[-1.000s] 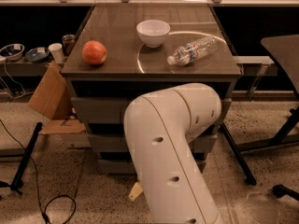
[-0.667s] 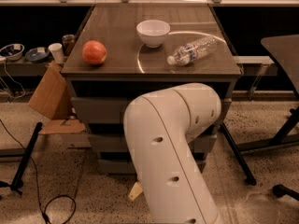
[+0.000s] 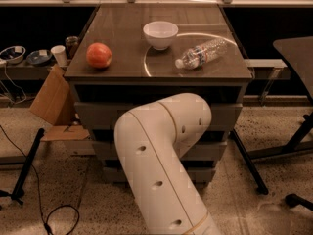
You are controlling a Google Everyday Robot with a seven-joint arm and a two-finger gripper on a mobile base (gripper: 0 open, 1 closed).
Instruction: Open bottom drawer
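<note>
The grey cabinet has three drawers stacked under its table top (image 3: 161,38). The bottom drawer (image 3: 111,174) shows only as strips of grey front to the left and right of my arm, and its handle is hidden. My white arm (image 3: 156,155) reaches from the lower edge up across the middle of the drawer fronts. The gripper is hidden behind the arm, somewhere in front of the drawers.
On the table top are a red apple (image 3: 99,55), a white bowl (image 3: 160,34) and a plastic bottle (image 3: 201,53) lying on its side. A cardboard box (image 3: 54,102) and cables lie on the floor to the left. Dark table legs (image 3: 249,163) stand at the right.
My arm has shifted a little to the left and slightly lower across the drawer fronts. The things on the table top have not moved.
</note>
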